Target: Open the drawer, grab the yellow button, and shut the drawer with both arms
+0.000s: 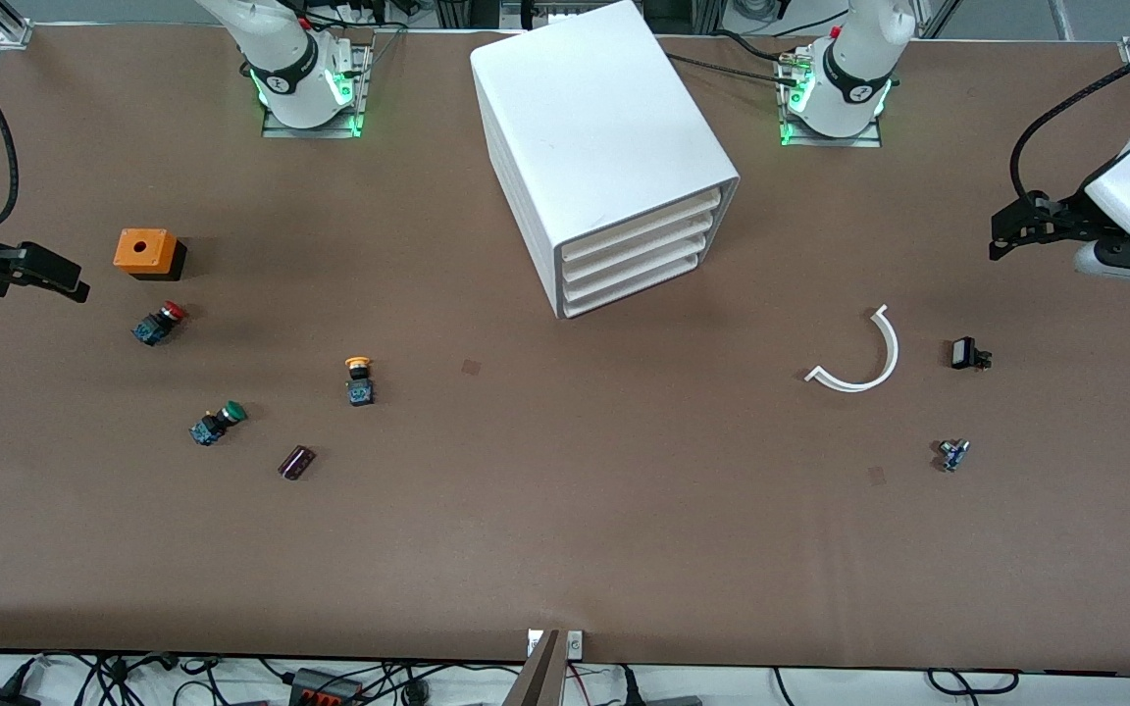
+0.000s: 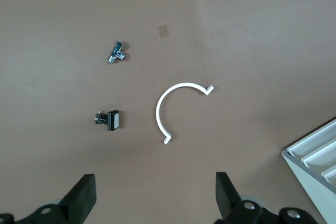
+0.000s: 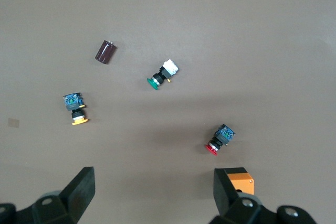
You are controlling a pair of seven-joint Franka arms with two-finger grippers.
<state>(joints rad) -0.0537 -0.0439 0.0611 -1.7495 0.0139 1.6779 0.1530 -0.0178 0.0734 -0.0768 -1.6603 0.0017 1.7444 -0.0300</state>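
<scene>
While all four drawers are seen shut, the right gripper is held spread and empty over the right arm's end of the table, beside the orange box. Nearer the cabinet, the button is found lying on the open table, orange-yellow cap, black body, blue base. The drawer faces the left gripper, likewise parted and empty, judged better placed for the pull.

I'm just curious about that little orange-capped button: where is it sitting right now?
The button lies on the table toward the right arm's end, not in the closed drawer. The green-capped button and a dark cylinder lie nearer the front camera.
</scene>
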